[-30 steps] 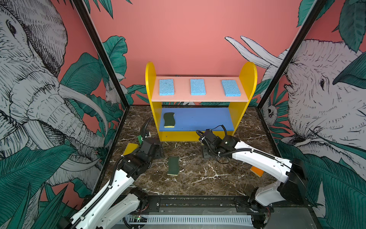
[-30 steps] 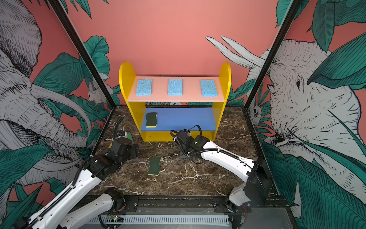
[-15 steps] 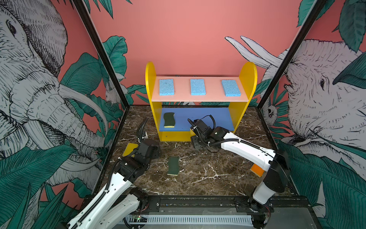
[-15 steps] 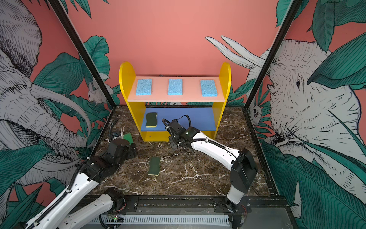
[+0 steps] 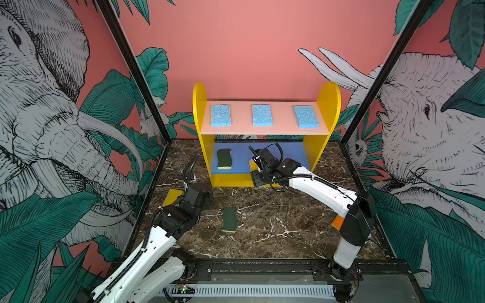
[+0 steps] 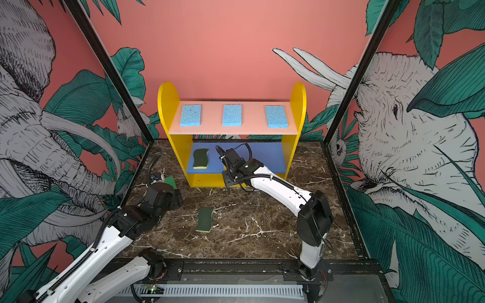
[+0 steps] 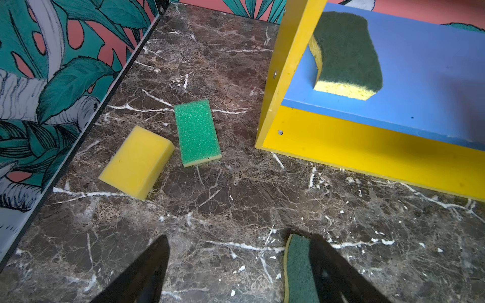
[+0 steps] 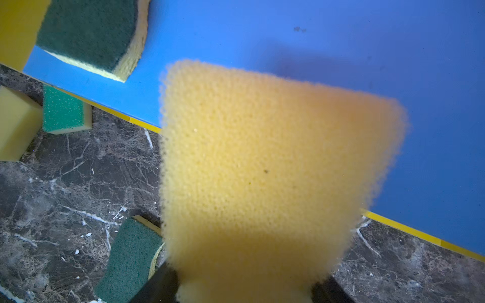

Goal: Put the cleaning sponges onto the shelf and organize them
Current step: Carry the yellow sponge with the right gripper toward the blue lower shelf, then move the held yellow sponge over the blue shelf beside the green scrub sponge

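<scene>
Currently the right gripper (image 8: pixel 244 291) pinches a yellow sponge (image 8: pixel 262 157) by one end and reaches into the shelf (image 5: pixel 328 105), carrying the free end out over the blue board (image 5: pixel 240 152). Gripping by the end leaves most of the sponge clear to be laid flat. A shadow on the board suggests it is not yet set down, though contact cannot be confirmed.

Shelf contents:
- **Pink board (image 5: pixel 241 127):** three blue sponges (image 5: pixel 262 115) lie evenly spaced and well apart, so that tier looks finished.
- **Blue board:** one wavy green sponge (image 5: pixel 223 158) lies at the left end. This leaves the middle free, which is where the held sponge is aimed.

The left gripper (image 7: pixel 236 272) has its jaws spread wide and holds nothing. It hangs low over the table (image 5: pixel 275 236). A second wavy sponge (image 5: pixel 229 219) lies flat on the table, and in the wrist view it sits just beside one finger. My judgement is that this arm is staged for that pick, keeping clear of the shelf front while the other arm works there.

Outstanding on the table:
- a bright green sponge (image 7: pixel 196 131) and another yellow block (image 7: pixel 136 161), close together by the left wall;
- an orange sponge (image 5: pixel 338 223), partly hidden behind the right arm.

Risk noted: the soft sponge may spring or shift on release.
</scene>
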Robot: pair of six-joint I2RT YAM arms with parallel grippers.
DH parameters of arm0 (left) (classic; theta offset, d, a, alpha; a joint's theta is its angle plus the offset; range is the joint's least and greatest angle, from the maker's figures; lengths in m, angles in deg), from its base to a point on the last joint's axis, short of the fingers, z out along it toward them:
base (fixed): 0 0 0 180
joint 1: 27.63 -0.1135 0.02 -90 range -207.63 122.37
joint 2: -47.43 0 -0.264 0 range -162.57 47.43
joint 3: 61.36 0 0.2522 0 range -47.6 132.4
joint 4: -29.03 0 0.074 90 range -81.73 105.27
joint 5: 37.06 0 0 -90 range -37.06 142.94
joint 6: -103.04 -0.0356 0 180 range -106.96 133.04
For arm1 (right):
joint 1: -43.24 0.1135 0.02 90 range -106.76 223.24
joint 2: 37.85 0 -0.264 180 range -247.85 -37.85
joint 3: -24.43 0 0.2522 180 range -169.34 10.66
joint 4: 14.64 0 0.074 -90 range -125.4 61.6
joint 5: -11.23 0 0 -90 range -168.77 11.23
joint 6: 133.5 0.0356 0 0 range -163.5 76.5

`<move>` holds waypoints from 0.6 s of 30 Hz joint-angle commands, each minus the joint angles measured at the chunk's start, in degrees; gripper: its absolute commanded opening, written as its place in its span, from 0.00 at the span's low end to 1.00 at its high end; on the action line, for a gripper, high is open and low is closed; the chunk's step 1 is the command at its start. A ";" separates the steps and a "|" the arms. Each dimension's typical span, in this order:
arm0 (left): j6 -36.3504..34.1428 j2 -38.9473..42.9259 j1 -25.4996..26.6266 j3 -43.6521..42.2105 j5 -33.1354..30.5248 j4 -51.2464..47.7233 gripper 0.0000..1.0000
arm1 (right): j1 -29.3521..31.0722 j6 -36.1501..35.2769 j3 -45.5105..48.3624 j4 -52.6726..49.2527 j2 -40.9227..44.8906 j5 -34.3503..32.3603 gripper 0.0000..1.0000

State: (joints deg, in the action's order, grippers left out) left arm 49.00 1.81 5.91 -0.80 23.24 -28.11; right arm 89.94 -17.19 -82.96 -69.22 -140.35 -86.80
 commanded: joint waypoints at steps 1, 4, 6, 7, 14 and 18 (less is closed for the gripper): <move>0.59 -0.32 -0.05 0.73 -1.41 0.13 0.85 | -0.94 -0.92 -1.54 0.65 -0.95 -0.22 0.62; 0.47 -0.80 -0.06 0.58 -1.26 0.42 0.85 | -1.24 -0.60 -1.58 0.91 -1.12 -1.62 0.62; 0.47 -1.03 -0.06 0.65 -1.08 0.68 0.85 | -1.51 -0.28 -1.65 1.19 -1.38 -2.09 0.62; 0.51 -0.98 -0.06 0.63 -1.03 0.77 0.85 | -1.66 -0.22 -1.69 1.37 -1.54 -1.96 0.62; 0.43 -1.34 -0.05 0.35 -0.68 1.45 0.84 | -2.21 -0.88 -3.20 1.83 -2.70 -2.82 0.62; 0.34 -1.63 -0.08 0.23 -0.80 1.59 0.84 | -2.73 -1.17 -4.92 1.36 -3.78 -3.09 0.63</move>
State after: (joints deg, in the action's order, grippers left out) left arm 49.00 0.34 5.91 -0.80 23.29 -26.73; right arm 87.86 -17.37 -85.67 -68.30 -143.37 -88.46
